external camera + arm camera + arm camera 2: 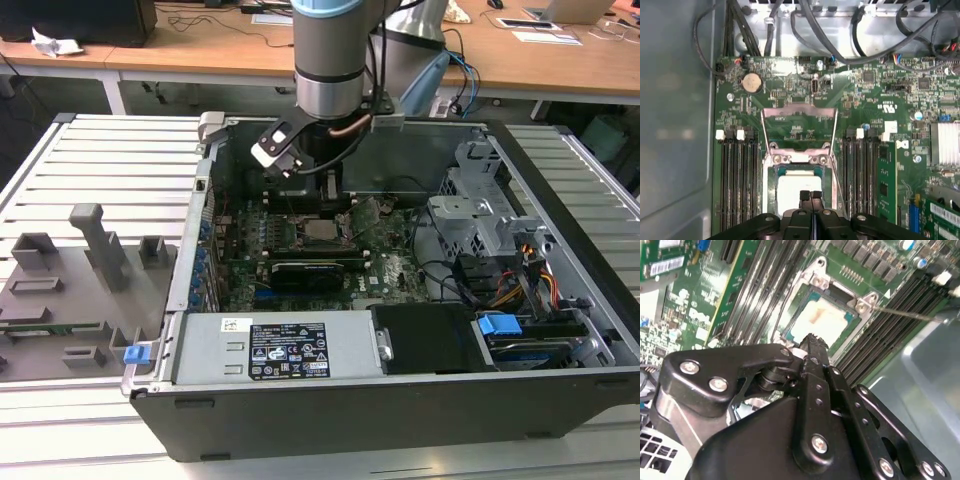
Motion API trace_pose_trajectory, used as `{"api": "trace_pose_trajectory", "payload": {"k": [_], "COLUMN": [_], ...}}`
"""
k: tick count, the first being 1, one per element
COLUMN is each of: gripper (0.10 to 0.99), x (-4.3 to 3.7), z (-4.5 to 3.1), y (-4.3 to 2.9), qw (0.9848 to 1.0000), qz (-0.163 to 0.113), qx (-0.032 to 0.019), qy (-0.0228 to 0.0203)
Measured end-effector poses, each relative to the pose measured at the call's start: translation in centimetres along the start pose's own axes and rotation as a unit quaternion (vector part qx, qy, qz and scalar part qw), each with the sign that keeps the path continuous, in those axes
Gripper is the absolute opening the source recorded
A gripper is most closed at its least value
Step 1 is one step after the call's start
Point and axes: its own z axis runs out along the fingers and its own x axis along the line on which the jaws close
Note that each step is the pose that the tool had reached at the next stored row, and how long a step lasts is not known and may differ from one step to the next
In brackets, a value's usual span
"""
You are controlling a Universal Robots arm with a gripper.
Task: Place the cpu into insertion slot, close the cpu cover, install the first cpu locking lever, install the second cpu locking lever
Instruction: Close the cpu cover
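while peering down past the wrist, finding the gripper [811,194] with its two black fingers pressed flat together and nothing clamped between them. hanging right over the near edge of the cpu [799,186], tips low above its silvery top; not telling whether touching or just apart. seeing the cpu already lying flat inside the insertion slot [768,190], metal rim all round it. finding the cpu cover [798,112] swung open, away from the slot on the side far from the gripper, green board showing through its window. noticing a thin wire lever [905,314] standing free beside the slot. going outward, passing long black memory slots [740,180] on both sides and white printed marks [888,107] on the green motherboard [790,100]. reaching straight down with the arm [335,60] into the open computer case [400,410] in the exterior view, wrist upright over the board. spotting a black label with white print [288,352] on the grey box at the front of the case, with a small white sticker [235,324] beside it; leaving all that print unread.
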Motion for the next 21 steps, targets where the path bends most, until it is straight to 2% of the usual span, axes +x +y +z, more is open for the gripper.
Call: {"api": "trace_pose_trajectory", "payload": {"k": [2,3,5,6,7,8,12,17,21], "gripper": [0.110,0.110,0.110,0.110,0.110,0.110,0.110,0.110,0.110], "x": [0.00,0.02,0.05,0.05,0.06,0.06,0.10,0.61,0.97], "z": [-0.22,-1.05,-2.19,-2.09,-2.03,-2.00,-1.92,-1.66,-1.44], "y": [0.16,0.22,1.59,2.86,3.63,4.09,4.94,6.51,7.58], "qw": [1.0000,1.0000,1.0000,1.0000,1.0000,1.0000,0.9998,0.9997,0.9997], "qz": [0.000,0.000,0.000,-0.002,-0.004,-0.006,-0.020,-0.021,-0.021], "qx": [0.0006,0.0006,0.0006,0.0017,0.0037,0.0054,0.0073,0.0123,0.0138], "qy": [-0.0001,0.0000,-0.0001,0.0015,0.0023,0.0029,0.0055,0.0056,0.0057]}}
